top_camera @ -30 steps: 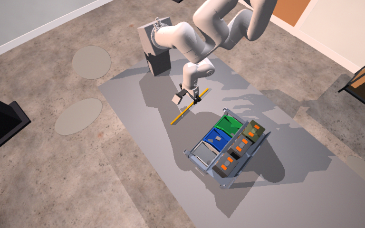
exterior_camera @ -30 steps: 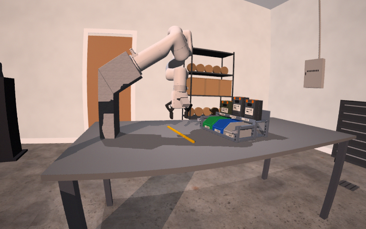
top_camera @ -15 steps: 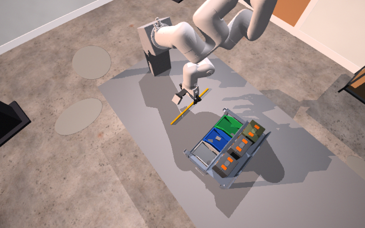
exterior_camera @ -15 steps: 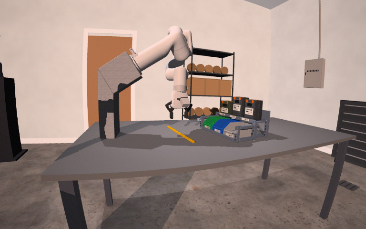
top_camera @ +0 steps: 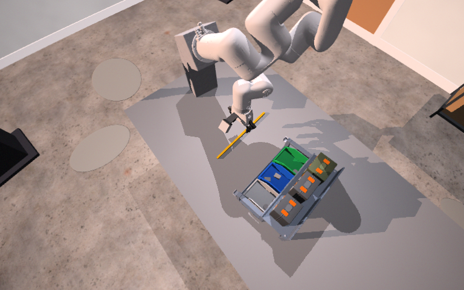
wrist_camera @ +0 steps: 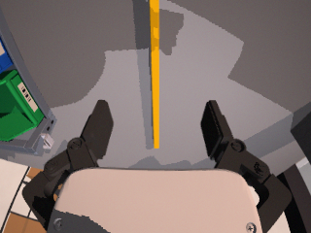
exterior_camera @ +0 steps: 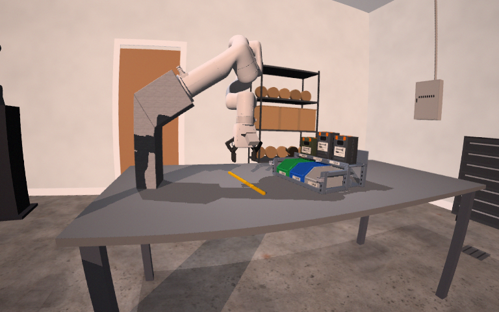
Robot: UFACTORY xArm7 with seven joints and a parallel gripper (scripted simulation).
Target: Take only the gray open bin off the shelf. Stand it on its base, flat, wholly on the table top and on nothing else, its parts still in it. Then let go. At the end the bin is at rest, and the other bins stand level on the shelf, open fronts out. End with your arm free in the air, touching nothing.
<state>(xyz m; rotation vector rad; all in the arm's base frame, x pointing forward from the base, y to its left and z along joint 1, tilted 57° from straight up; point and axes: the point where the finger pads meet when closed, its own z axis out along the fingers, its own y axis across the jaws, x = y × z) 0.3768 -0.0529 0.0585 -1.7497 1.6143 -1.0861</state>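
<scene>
The gray open bin (top_camera: 258,195) (exterior_camera: 325,177) sits at one end of the low shelf rack (top_camera: 285,186), next to a blue bin (top_camera: 275,179) (exterior_camera: 303,170) and a green bin (top_camera: 290,159) (exterior_camera: 288,165). A small part lies inside the blue bin. My gripper (top_camera: 243,126) (exterior_camera: 243,152) (wrist_camera: 156,112) is open and empty. It hangs above the table, well away from the rack, over one end of a yellow bar (top_camera: 240,135) (exterior_camera: 245,182) (wrist_camera: 155,52). The green bin's corner shows at the wrist view's left edge (wrist_camera: 18,107).
Three dark boxes with orange tabs (top_camera: 302,189) (exterior_camera: 329,145) stand on the rack's upper row behind the bins. The arm's base pedestal (top_camera: 196,61) (exterior_camera: 154,129) stands at the table's far end. A storage shelf (exterior_camera: 286,110) stands behind the table.
</scene>
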